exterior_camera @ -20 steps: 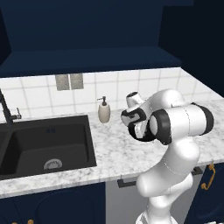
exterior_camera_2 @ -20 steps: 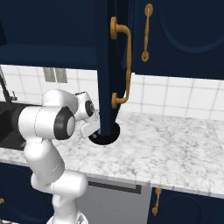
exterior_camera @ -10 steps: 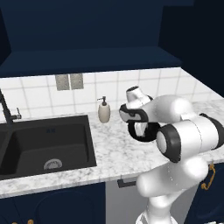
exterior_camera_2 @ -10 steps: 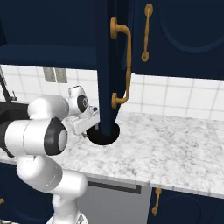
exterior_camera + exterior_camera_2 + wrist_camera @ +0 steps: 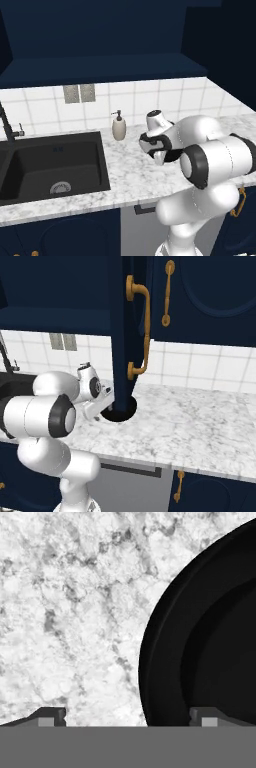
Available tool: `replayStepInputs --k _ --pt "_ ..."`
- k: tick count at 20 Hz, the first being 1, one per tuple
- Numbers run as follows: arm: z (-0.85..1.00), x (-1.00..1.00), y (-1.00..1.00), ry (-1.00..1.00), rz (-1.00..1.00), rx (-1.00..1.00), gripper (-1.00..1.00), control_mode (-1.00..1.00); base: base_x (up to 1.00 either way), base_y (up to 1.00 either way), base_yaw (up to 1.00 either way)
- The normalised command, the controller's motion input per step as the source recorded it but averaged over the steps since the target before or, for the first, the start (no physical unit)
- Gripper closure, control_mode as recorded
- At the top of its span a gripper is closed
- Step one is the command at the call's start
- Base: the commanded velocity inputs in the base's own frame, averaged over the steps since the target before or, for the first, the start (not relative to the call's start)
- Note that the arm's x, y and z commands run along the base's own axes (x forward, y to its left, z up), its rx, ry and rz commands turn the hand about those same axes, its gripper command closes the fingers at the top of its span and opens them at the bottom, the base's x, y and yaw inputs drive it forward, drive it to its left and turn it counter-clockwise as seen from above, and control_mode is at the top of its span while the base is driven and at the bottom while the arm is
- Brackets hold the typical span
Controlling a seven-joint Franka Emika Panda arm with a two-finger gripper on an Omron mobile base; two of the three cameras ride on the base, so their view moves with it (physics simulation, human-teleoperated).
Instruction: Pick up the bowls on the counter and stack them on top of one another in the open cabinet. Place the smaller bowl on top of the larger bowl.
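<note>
bowl: one black bowl point(image 5: 210, 642) sits on the counter point(image 5: 200, 426), right beside the lower edge of the open cabinet door point(image 5: 125, 331). From the right base camera only a dark crescent point(image 5: 118, 414) peeks out under the door. I can't pick out a second bowl.
gripper: the gripper point(image 5: 127, 714) is low over the bowl's near rim. Jaws are wide: one fingertip point(image 5: 50, 716) is over bare marble outside the rim, the other point(image 5: 210, 716) is over the bowl's inside. It's straddling the wall with nothing between the jaws yet.
arm: folded forward; the wrist point(image 5: 157, 142) is just right of the soap dispenser point(image 5: 119, 126).
handling: rigid, shallow and probably light. The finish looks smooth, so expect slip on a weak pinch. It'd likely clack or chip if dropped on stone.
grip point: pinch the rim wall, one finger in and one out. That's the only graspable edge; the body's too wide to span.
next: my guess is drop a bit further, close, then lift straight up before swinging.
risk: the door edge hangs right over the bowl, so there's little clearance on the way up to the cabinet shelf point(image 5: 100, 70). A one-sided rim hold will let the bowl tilt.
</note>
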Motion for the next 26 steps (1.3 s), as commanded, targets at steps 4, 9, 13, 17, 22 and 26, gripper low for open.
replayStepInputs --k 4,9,13,17,22,26 --pt "-0.23 0.28 0.0 -0.11 0.0 0.0 -1.0 -1.0 0.0 0.0 0.0" --pt "-0.38 0.11 0.0 -0.06 0.0 0.0 -1.0 -1.0 0.0 0.0 0.0" --pt "-0.28 0.0 0.0 -0.06 0.0 0.0 -1.0 -1.0 0.0 0.0 0.0" --pt "-0.08 0.0 0.0 -0.06 0.0 0.0 1.0 -1.0 0.0 0.0 0.0" --pt "0.03 0.0 0.0 -0.05 0.0 0.0 1.0 -1.0 0.0 0.0 0.0" --pt "0.2 0.0 0.0 0.0 0.0 0.0 1.0 -1.0 0.0 0.0 0.0"
